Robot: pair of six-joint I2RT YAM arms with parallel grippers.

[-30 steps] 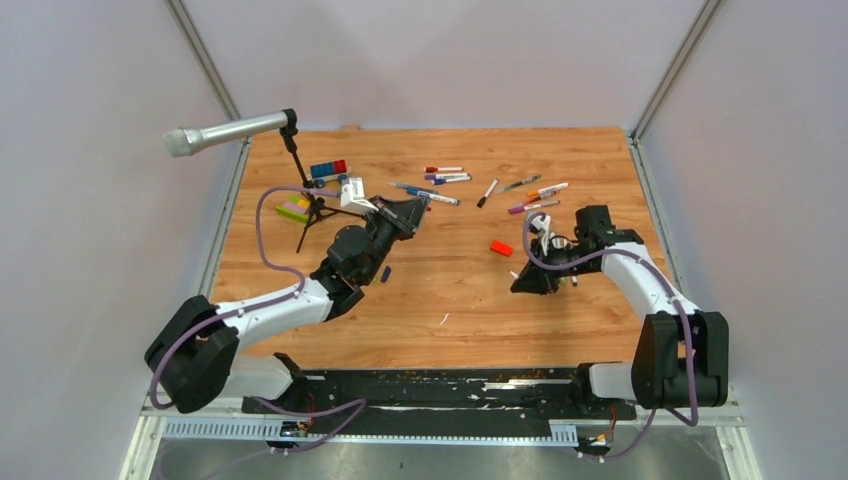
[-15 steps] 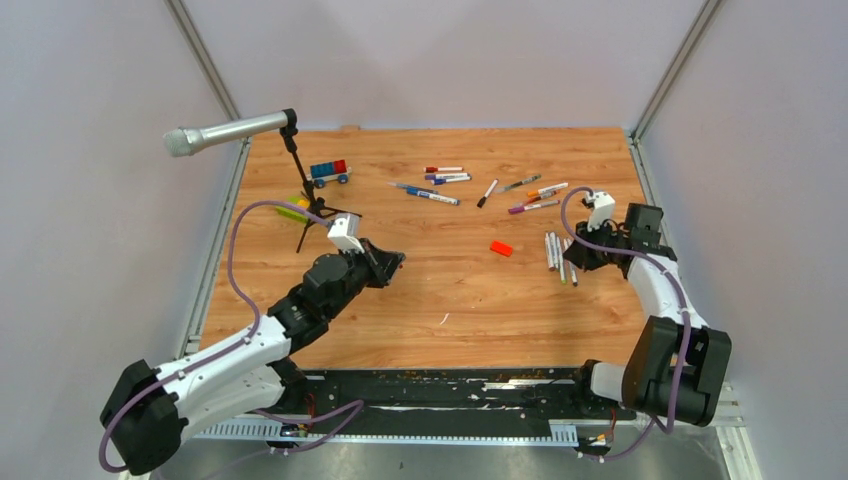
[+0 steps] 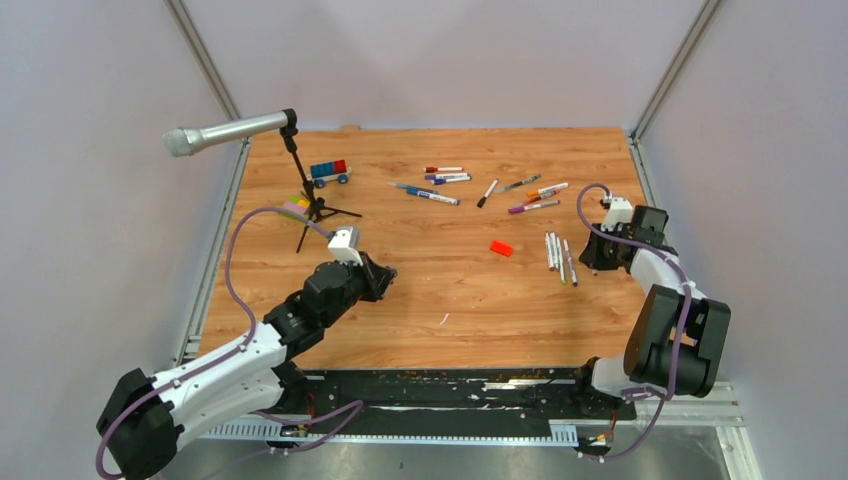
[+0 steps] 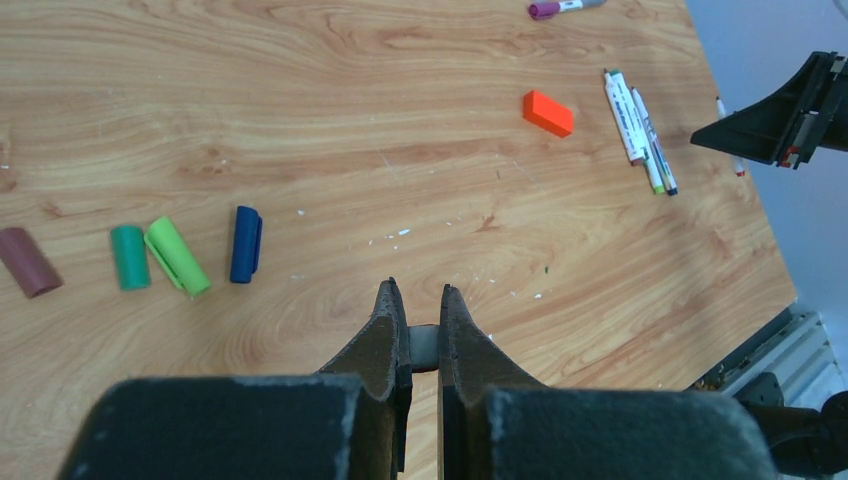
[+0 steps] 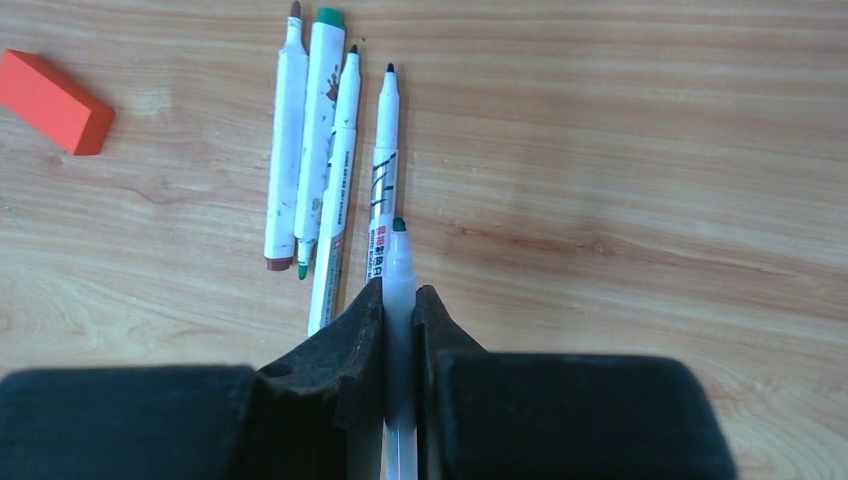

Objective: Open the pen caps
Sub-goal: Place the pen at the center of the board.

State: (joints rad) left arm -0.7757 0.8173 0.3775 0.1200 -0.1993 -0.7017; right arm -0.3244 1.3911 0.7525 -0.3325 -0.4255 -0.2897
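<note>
Within pale grey walls [image 3: 450, 60], on the speckled wood-grain table [image 3: 470, 300], the right gripper [image 5: 399, 290] clamps a green-tipped pen [image 5: 398, 255] beside four uncapped pens [image 5: 322, 120] — the left gripper [image 4: 420, 290], closed on a dark cap, hovers near four loose caps [image 4: 177, 255].

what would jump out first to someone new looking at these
The grey microphone on its tripod stands at the far left, with pens scattered along the far side. The right end effector grips an uncapped green-tipped pen beside four others lying side by side.
</note>
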